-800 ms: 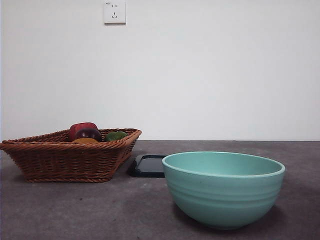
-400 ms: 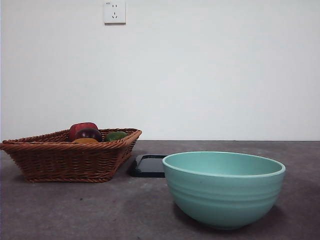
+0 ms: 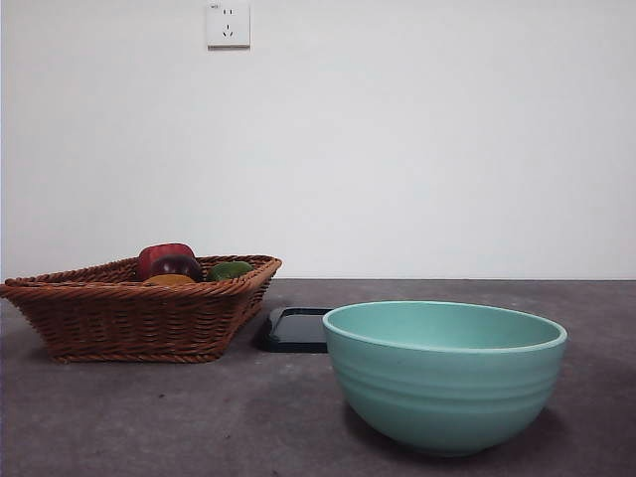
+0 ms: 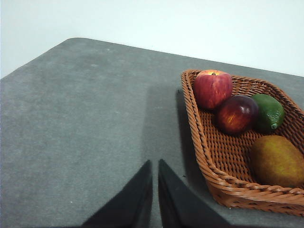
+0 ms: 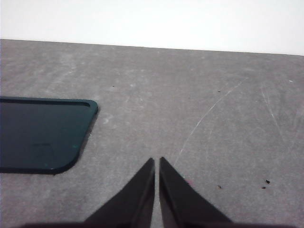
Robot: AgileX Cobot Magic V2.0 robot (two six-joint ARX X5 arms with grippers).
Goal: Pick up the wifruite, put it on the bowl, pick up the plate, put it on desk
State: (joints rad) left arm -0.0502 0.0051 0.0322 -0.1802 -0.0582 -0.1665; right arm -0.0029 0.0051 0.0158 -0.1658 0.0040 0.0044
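The wifruite (image 4: 277, 160), a brownish-orange oval fruit, lies in a brown wicker basket (image 4: 223, 183); in the front view only its top (image 3: 169, 280) shows above the basket rim (image 3: 129, 313). The teal-green bowl (image 3: 444, 373) stands empty at the front right on the dark grey desk (image 3: 199, 417). A flat black plate (image 3: 294, 329) lies behind the bowl, next to the basket; it also shows in the right wrist view (image 5: 40, 134). My left gripper (image 4: 155, 164) is shut and empty over the desk beside the basket. My right gripper (image 5: 157, 160) is shut and empty beside the plate.
The basket also holds a red apple (image 4: 212, 88), a dark purple fruit (image 4: 236, 113) and a green fruit (image 4: 269, 111). A white wall with a socket (image 3: 228, 24) stands behind the desk. No arm shows in the front view.
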